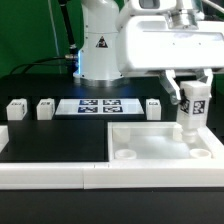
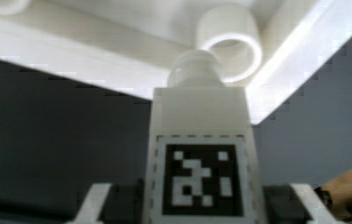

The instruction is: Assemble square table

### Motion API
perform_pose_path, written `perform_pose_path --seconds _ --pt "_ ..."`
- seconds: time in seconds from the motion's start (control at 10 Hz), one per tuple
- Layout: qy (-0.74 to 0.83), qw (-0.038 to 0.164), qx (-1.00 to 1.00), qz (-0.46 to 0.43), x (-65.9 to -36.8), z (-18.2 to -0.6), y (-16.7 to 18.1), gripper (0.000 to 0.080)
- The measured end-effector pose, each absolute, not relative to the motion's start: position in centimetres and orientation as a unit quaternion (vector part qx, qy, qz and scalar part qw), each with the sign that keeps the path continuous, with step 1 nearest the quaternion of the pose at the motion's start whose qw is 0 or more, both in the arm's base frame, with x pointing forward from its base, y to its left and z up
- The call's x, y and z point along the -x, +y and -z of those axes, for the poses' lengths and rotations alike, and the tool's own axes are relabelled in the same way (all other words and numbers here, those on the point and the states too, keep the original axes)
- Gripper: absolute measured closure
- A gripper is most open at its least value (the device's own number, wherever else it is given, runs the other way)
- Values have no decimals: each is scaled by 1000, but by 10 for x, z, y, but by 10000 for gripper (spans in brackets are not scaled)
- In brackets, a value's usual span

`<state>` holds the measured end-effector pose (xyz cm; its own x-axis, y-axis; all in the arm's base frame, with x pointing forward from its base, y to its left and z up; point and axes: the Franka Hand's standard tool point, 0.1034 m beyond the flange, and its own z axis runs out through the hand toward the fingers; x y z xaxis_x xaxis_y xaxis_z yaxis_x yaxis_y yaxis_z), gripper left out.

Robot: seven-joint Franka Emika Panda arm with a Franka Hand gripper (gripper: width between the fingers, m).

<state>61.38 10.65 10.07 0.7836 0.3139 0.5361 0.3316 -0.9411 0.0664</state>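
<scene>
Leg-fitting step in hand: gripper (image 1: pixel 190 92) clamped on upright leg (image 1: pixel 192 116), poised over corner socket (image 2: pixel 231 52) of square table (image 1: pixel 150 131) at exterior view's right. Called for next, probably: tip lowered squarely into socket, then screwed home.

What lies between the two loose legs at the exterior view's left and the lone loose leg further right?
Only the marker board, lying flat between the pair's inner leg and the lone leg. The exterior view shows it.

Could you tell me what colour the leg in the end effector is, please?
The leg is white with a black-and-white tag; clearest in the wrist view.
</scene>
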Motion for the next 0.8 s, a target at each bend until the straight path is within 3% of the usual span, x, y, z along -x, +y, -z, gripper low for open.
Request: perform_pose_path --seconds 0.8 --pt "-175 21 945 276 -616 -75 117 508"
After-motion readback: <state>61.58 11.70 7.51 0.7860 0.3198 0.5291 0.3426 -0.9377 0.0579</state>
